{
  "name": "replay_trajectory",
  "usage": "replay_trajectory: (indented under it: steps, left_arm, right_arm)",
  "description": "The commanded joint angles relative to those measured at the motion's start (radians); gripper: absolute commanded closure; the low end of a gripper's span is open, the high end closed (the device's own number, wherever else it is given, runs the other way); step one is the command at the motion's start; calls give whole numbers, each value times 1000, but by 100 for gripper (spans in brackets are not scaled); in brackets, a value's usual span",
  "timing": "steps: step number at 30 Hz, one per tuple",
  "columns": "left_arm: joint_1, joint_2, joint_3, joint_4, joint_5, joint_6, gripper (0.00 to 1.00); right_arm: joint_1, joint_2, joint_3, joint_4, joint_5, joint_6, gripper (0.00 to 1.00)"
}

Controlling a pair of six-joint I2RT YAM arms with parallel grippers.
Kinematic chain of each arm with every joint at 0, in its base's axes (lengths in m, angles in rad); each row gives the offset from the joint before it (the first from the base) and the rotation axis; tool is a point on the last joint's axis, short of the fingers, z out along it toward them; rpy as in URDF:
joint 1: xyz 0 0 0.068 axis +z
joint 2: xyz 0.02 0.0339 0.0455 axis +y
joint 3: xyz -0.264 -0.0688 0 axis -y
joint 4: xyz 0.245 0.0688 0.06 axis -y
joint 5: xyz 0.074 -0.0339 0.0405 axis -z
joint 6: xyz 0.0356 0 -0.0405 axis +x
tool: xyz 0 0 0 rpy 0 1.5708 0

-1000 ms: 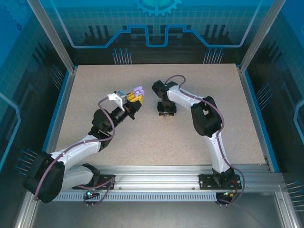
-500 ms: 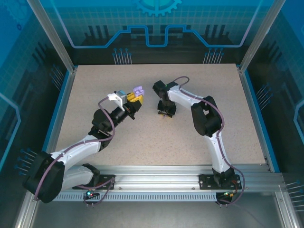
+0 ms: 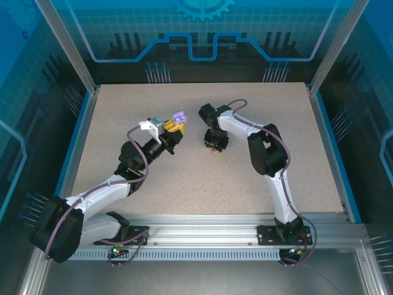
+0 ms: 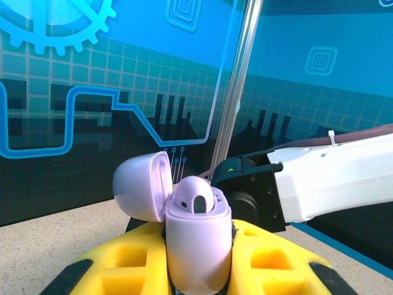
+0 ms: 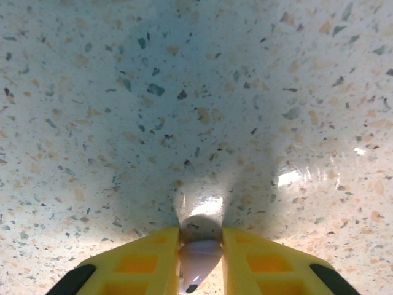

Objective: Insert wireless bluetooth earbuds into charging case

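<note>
The left end effector [image 4: 198, 258] is clamped on a lavender charging case [image 4: 198, 236], held upright above the middle of the surface [image 3: 110, 123], with its lid [image 4: 142, 184] hinged open to the left. Just to the right, the right end effector [image 5: 201, 243] points straight down at the speckled surface, and its yellow fingers [image 5: 142, 261] press on either side of a pale purple earbud [image 5: 198, 263] whose tip points down.
</note>
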State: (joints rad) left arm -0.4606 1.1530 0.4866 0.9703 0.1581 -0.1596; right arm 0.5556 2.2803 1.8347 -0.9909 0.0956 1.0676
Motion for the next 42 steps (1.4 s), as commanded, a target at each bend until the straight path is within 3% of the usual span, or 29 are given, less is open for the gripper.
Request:
replay_trajectory:
  steps: [1,7,15,22,33,42]
  left_arm:
    - [7,-14,6,27,-3,-13,100]
    - [7,-15,7,30,-5,-12,100]
    - [7,-25,7,21,-11,-6,100]
    - [7,-24,7,22,-14,-10,100]
    - [7,-30,10,18,-11,-10,100]
    - [7,-26,12,19,-10,-12,100]
  right_arm:
    - [2,42,18,-1,-20,-36,78]
    - [16,41,52,5,-13,-196,79]
    - [31,32,72,3,21,-610,79]
    - [30,28,73,-30,14,-809,78]
    - [29,90,117,-75,8,-770,67]
    - [28,93,144,-111,-11,-581,61]
